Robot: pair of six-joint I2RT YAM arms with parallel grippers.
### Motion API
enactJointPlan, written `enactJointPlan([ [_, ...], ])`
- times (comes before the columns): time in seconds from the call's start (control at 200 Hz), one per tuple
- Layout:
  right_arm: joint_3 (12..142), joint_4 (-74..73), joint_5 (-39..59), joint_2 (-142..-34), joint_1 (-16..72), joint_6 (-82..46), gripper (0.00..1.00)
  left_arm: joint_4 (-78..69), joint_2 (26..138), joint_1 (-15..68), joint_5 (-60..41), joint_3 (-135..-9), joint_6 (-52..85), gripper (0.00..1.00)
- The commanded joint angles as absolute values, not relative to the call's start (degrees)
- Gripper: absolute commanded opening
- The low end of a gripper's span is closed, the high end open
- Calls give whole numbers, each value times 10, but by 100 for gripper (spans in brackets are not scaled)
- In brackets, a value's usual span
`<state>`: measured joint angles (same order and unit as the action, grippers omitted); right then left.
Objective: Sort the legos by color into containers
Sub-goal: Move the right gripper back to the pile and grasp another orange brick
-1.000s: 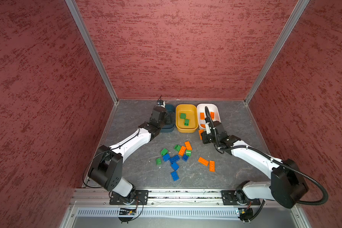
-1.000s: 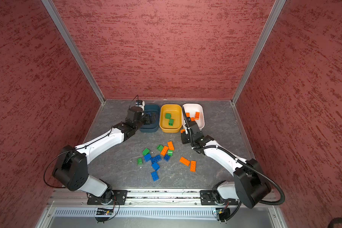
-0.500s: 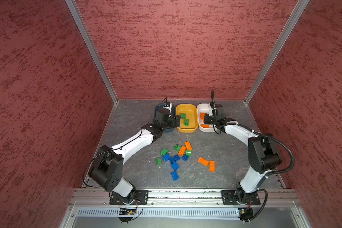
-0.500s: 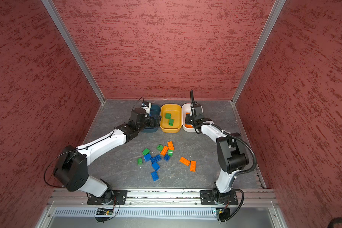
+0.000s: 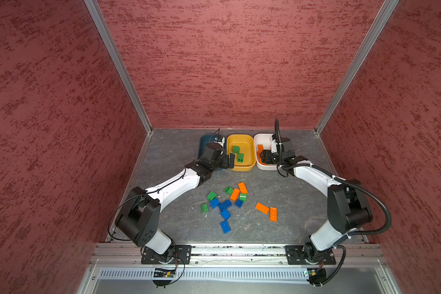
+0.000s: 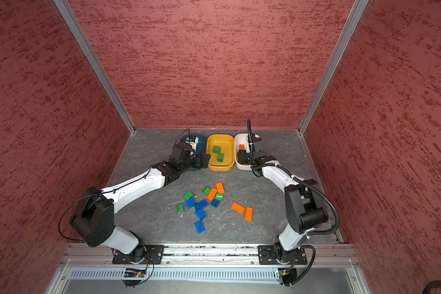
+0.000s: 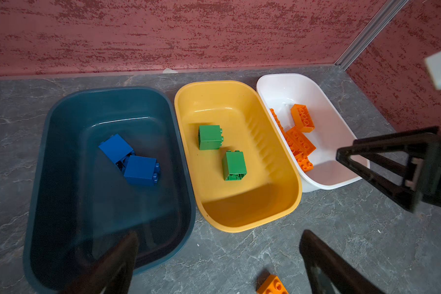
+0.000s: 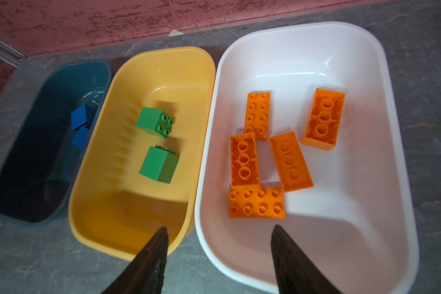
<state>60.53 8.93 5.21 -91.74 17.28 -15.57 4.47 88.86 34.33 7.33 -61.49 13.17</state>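
Your left pincer (image 7: pixel 219 236) stands wide open with nothing in it. It hangs high at the near end of the dark teal-blue rounded plastic tub (image 7: pixel 107 93), with one finger over that tub and the other over the bare grey stone-patterned table (image 7: pixel 367 241). Your right pincer (image 8: pixel 219 227) is parted too, and empty. One of its fingers is at the near rim of the mustard yellow plastic tub (image 8: pixel 163 52) and the other is over the near end of the white plastic tub (image 8: pixel 290 25).

The three tubs sit side by side in a row at the back of the table: teal on the left, yellow in the middle, white on the right. In the teal tub you have two blue studded bricks (image 7: pixel 140 170) touching each other. The yellow tub has two green chunky bricks (image 7: pixel 209 137) lying on their sides. The white tub has five orange long flat bricks (image 8: pixel 256 201), three of them studs-down.

Unsorted bricks lie loose in the middle of the table, well apart from the tubs. There are five blue loose bricks (image 5: pixel 225 226), four green loose bricks (image 5: pixel 204 207), and four orange loose bricks (image 5: pixel 262 208). Two of the orange ones lie off to the right of the heap, touching at a corner.
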Motion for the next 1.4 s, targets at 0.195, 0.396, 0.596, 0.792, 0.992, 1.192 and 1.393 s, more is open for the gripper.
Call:
enactJointPlan([
  [0.195,527,137,27,-841,285,-245,76,4,888,348,134,-605,154,100],
  [0.396,548,178,-40,-888,371,-288,81,3,877,346,155,-594,163,99],
  [0.596,596,226,-78,-961,411,-282,75,13,872,346,166,-586,166,99],
  [0.792,624,229,-50,-1012,424,-259,65,15,873,346,168,-587,165,100],
  [0.992,638,235,-59,-1046,432,-268,51,17,876,346,173,-587,167,100],
  [1.192,626,242,-95,-1026,432,-276,35,22,879,346,171,-586,166,99],
  [1.393,572,167,-89,-961,427,-245,29,25,887,348,160,-585,171,99],
])
